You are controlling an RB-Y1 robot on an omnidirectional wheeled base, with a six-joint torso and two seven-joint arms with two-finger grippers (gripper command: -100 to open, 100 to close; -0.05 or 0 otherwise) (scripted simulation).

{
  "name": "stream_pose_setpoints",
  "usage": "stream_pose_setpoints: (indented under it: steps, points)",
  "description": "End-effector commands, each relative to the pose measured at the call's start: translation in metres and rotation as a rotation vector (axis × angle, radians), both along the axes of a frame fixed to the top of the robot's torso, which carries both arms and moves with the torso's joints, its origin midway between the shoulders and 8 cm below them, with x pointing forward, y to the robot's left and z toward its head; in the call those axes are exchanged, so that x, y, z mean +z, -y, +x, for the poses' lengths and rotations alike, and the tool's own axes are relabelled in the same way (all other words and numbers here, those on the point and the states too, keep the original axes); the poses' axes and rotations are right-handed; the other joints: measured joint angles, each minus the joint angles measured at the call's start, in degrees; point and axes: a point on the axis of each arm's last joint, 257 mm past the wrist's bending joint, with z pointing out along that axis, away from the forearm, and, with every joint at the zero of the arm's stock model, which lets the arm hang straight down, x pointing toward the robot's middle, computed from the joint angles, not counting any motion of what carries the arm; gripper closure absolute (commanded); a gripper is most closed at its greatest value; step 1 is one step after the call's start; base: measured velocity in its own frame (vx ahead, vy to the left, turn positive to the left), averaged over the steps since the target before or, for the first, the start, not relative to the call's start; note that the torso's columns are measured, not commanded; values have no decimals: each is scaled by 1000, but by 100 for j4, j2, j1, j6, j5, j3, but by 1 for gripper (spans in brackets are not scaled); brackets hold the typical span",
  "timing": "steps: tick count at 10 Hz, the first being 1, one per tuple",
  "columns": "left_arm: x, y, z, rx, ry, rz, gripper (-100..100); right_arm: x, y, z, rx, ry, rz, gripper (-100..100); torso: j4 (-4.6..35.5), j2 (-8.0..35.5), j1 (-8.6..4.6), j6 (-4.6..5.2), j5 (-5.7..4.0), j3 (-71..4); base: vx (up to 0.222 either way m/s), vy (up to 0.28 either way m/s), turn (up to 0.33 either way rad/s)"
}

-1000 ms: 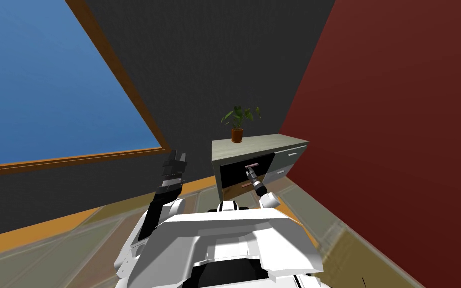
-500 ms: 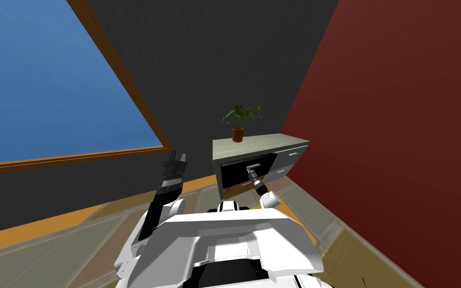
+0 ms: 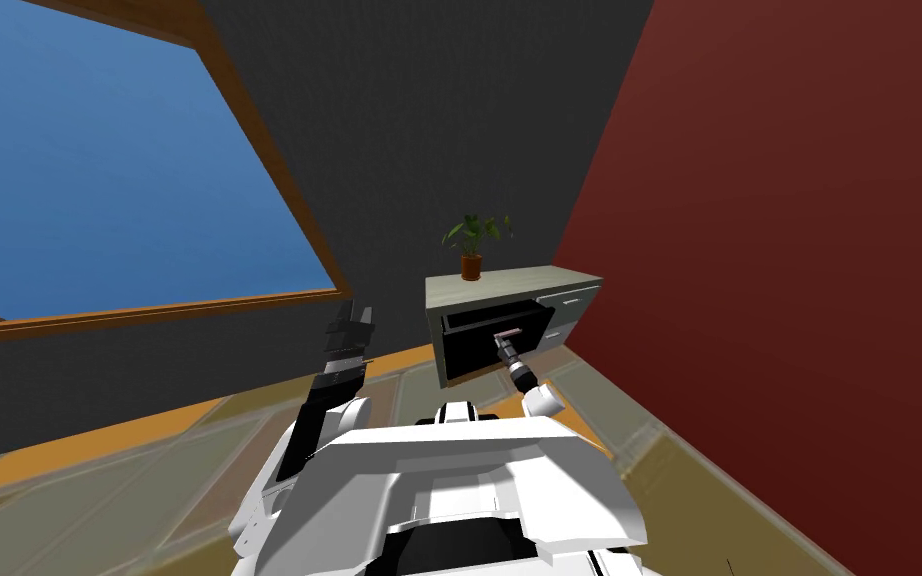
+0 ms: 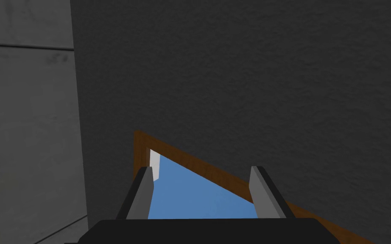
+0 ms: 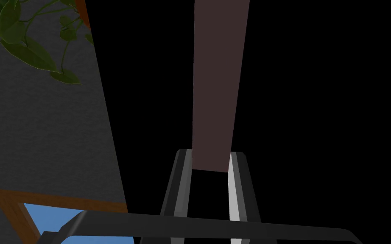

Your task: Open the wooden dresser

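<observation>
Grey-walled corner held dresser (image 3: pixel 509 285). Right gripper (image 5: pixel 210 154) fingers pinched its brown handle (image 5: pixel 216 84); best pulled straight outward. Left gripper (image 4: pixel 201 169) fingers stood wide.

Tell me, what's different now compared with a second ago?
Mostly my own move: the whole head view has shifted and the dresser looks slightly farther off, so I have backed away a little. The right tool stays shut on the brownish handle on the dresser's dark drawer front. Unchanged: left tool open, its arm raised; potted plant on the dresser's top.
</observation>
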Motion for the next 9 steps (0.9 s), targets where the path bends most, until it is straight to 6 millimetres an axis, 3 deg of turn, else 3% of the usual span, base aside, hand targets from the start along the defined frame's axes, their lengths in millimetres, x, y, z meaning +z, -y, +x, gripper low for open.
stream_pose_setpoints:
  steps: [1,2,3,9]
  points:
    - [0,0,0,0,0,0,0,5,3,-2,6,10,0,100,1,15,-3,-2,-4,12,-218,-32,-23]
    - [0,0,0,0,0,0,0,7,4,-2,8,13,0,100,2,24,-5,-1,-6,17,-201,-24,-22]
    - [0,0,0,0,0,0,0,12,10,8,-4,0,-2,-100,7,22,3,-2,-2,16,-126,-6,80]
    - [0,0,0,0,0,0,0,45,28,38,-38,0,0,-100,-11,-5,-8,-5,-11,2,-58,2,62]
